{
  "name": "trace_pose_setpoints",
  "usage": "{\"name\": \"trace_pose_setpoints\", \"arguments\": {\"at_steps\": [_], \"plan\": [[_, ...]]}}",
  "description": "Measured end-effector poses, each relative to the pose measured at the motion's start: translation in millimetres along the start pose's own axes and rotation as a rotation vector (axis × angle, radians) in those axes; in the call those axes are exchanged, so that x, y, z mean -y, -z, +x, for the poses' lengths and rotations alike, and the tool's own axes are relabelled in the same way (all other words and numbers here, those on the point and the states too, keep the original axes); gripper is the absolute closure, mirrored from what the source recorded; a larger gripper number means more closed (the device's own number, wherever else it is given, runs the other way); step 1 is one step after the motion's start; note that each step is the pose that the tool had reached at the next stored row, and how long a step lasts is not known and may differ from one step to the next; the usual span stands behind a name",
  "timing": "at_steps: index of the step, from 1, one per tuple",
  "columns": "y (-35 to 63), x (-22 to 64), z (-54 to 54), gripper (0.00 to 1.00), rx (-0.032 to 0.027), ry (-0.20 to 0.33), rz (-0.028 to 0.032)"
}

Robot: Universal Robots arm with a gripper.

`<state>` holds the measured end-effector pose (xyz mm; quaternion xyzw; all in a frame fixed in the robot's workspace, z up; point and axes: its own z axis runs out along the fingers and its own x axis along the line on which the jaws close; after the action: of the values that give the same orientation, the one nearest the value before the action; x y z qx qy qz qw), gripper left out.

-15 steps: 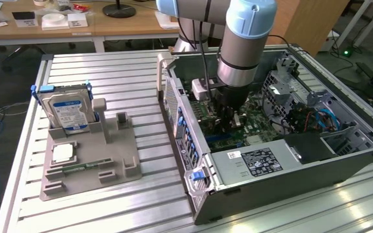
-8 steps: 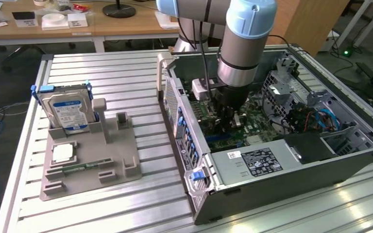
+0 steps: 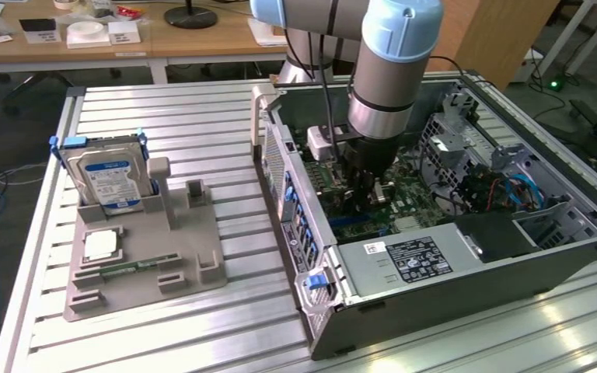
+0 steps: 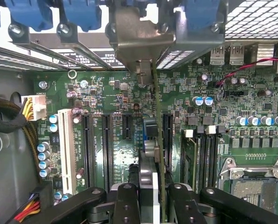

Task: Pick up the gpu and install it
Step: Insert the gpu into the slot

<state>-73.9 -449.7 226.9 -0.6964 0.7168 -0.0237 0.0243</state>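
One card in my grip: the pincer (image 4: 150, 198) is clamped on the gpu (image 4: 155, 140), held edge-on above the motherboard (image 4: 115, 98) inside the open computer case (image 3: 465, 272) on the bench (image 3: 164, 109).

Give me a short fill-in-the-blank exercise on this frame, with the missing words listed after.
1. The gripper is shut on the ____, seen edge-on in the wrist view.
2. The arm reaches down into the open computer ____.
3. The hard drive with the blue-white label stands in the grey holder on the exterior view's ____.
4. On the motherboard, the one long white slot stands beside several ____ ones.

Missing words: gpu; case; left; black
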Motion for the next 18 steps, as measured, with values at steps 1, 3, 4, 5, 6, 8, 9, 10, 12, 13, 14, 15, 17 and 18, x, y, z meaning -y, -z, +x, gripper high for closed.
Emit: {"name": "trace_pose_setpoints", "arguments": {"at_steps": [1, 3, 4, 5, 6, 8, 9, 10, 12, 13, 14, 15, 17, 18], "plan": [[0.0, 0.0, 0.0, 0.72, -0.0002, -0.002, 0.0000], [0.0, 0.0, 0.0, 0.72, -0.0005, -0.007, 0.0000], [0.0, 0.0, 0.0, 0.72, -0.0007, -0.009, 0.0000], [-0.1, 0.0, 0.0, 0.72, -0.0009, -0.012, 0.0001], [-0.1, 0.0, 0.0, 0.72, -0.0011, -0.015, 0.0001], [0.0, 0.0, 0.0, 0.72, -0.0015, -0.022, 0.0001], [0.0, 0.0, 0.0, 0.72, -0.0017, -0.025, 0.0001], [-0.1, 0.0, 0.1, 0.72, -0.0018, -0.027, 0.0001], [-0.2, -0.1, 0.4, 0.72, -0.0018, -0.030, 0.0002], [-0.1, -0.1, 0.6, 0.72, -0.0020, -0.031, 0.0002], [-0.1, 0.0, 0.8, 0.72, -0.0020, -0.031, 0.0001], [-0.1, 0.0, 1.0, 0.72, -0.0021, -0.031, 0.0001], [-0.1, -0.1, 1.1, 0.72, -0.0020, -0.031, 0.0001], [-0.1, -0.2, 1.1, 0.72, -0.0020, -0.031, 0.0001]]}}
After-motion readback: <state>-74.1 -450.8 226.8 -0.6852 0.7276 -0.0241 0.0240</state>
